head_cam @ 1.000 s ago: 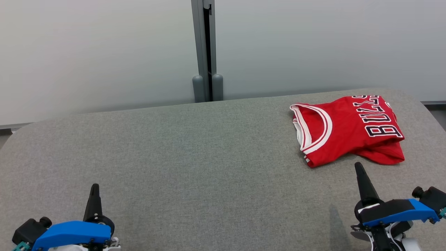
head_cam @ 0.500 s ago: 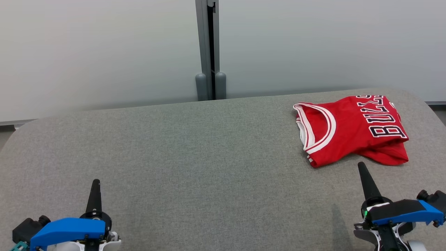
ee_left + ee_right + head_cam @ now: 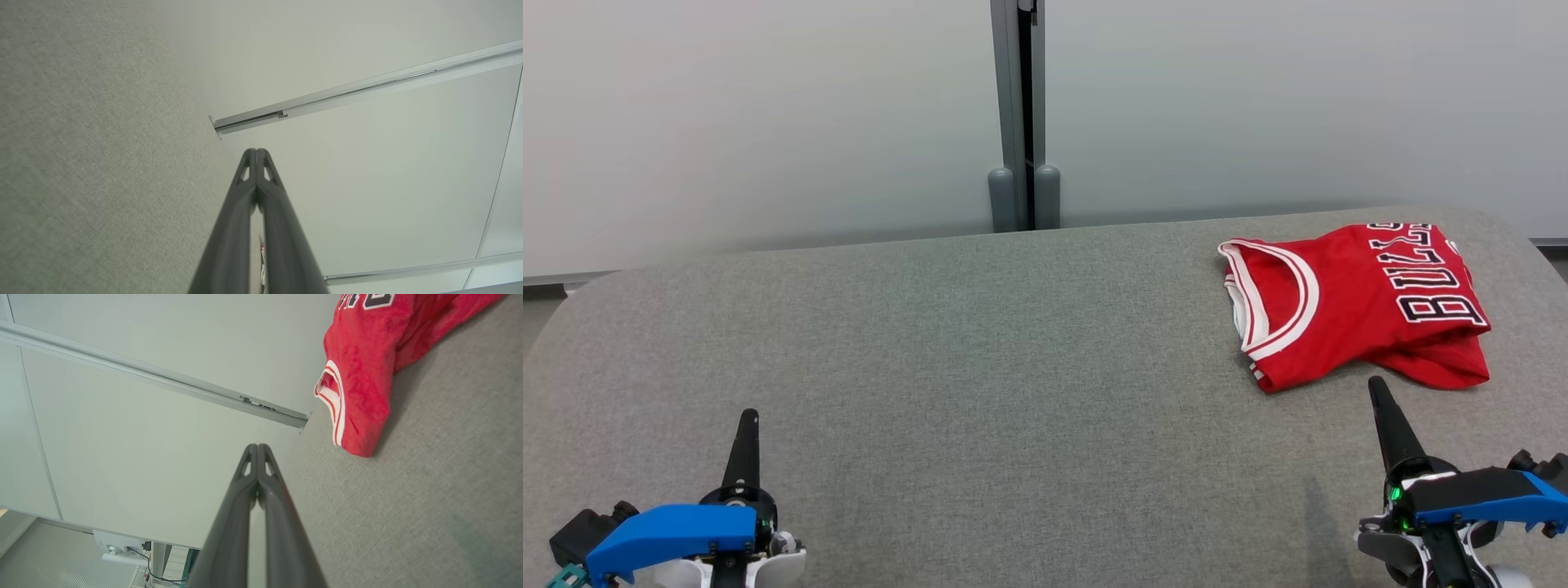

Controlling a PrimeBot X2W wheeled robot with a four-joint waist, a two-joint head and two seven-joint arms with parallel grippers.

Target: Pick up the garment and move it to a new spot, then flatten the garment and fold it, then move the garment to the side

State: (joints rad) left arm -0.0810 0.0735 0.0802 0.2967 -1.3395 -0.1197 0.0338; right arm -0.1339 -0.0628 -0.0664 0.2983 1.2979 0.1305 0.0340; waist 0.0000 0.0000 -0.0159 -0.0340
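Two claws, both pinched fully closed, nothing held; garment (image 3: pixel 1356 302), a red jersey with white-trimmed neck and dark lettering, lies folded and a bit rumpled at the far right of the grey worktop (image 3: pixel 1013 367), neck opening facing left, lettering toward the right edge; right claw (image 3: pixel 1379 390) sits low right, tip pointing up at the jersey's near edge, near it but apart, a strip of bare worktop between; right wrist view has the jersey up and to the right of the closed fingers, no contact; left claw (image 3: pixel 748 420) sits low left over bare worktop, well apart from the jersey, across the worktop from it; pale wall panels and a grey post (image 3: pixel 1021 122) behind.
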